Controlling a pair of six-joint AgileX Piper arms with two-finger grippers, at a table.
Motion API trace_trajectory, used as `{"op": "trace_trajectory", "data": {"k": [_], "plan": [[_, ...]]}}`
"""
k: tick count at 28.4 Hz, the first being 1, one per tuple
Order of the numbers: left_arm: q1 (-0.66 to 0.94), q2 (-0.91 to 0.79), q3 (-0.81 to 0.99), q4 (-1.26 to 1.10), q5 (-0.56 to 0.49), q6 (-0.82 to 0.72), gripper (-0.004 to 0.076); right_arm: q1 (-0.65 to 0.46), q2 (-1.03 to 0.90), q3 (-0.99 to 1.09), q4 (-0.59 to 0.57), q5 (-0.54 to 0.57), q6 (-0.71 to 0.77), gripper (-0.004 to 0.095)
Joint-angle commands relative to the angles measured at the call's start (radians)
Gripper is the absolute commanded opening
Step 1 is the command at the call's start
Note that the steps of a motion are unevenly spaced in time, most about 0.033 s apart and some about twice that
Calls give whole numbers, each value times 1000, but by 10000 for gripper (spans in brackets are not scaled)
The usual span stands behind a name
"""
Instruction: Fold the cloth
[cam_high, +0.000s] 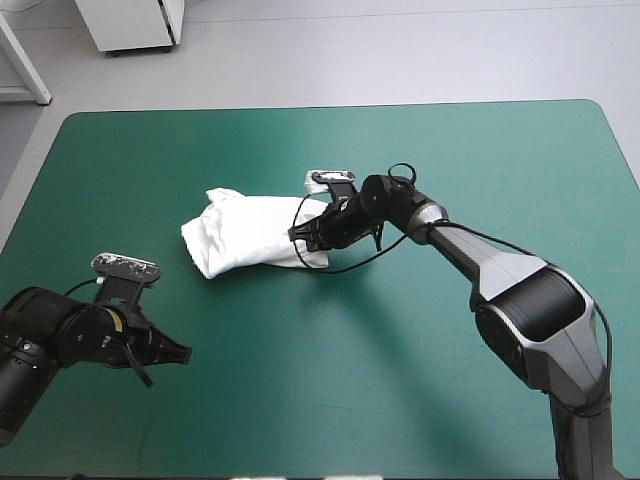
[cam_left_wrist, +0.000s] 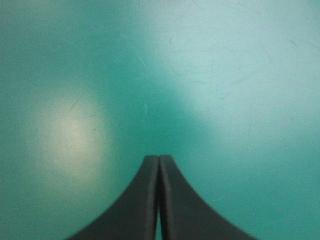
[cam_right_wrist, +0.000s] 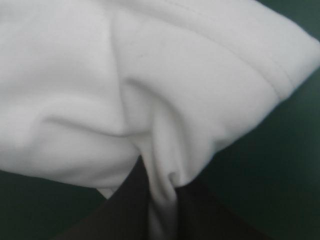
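ROBOT AT WORK ON A FOLD: A white T-shirt lies as a folded bundle near the middle of the teal-green counter. Its right-hand end is pinched in the right gripper, whose black fingers are clamped on a tuck of the fabric. The left gripper, pressed together and holding nothing, hangs over bare counter well apart from the bundle, toward the front left corner. The fold looks to be in a late step. The next move calls for carrying the pinched end across the bundle without dragging it open.
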Motion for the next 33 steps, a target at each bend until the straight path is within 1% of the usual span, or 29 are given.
{"op": "trace_trajectory", "data": {"k": [1,3,4,6,12,16,19,21,25,29,30,31,32,33], "plan": [[0,-12,-23,0,18,8,-9,-61,-86,-30,-28,52,-11,-19],[0,-12,-23,0,18,8,-9,-116,-121,-17,-70,109,-11,-19],[0,-12,-23,0,18,8,-9,-153,-152,5,-87,116,-11,-19],[0,-12,-23,0,11,14,-9,-235,-234,73,-115,105,-11,-19],[0,-12,-23,0,2,30,-9,-431,-361,259,-204,100,-11,-19],[0,-14,-23,0,-14,35,-9,-609,-435,389,-216,84,-13,-19],[0,-18,-23,0,-26,42,-9,-728,-465,449,-264,84,-13,-19],[0,-20,-23,-4,-35,62,-9,-779,-467,454,-291,94,-13,-19],[0,-20,-23,-4,-48,62,-9,-871,-467,454,-298,99,-13,-19],[0,-20,-23,-4,-59,62,-9,-902,-465,454,-291,121,-13,-11],[0,-20,-23,-4,-62,62,-9,-902,-465,454,-291,121,-21,8],[0,-20,-23,-4,-62,62,-9,-902,-465,448,-299,125,-21,71],[0,-20,-23,-4,-62,62,-9,-902,-465,441,-299,131,-21,138],[0,-20,-23,-4,-62,62,-9,-902,-465,432,-299,142,-21,247]]}}
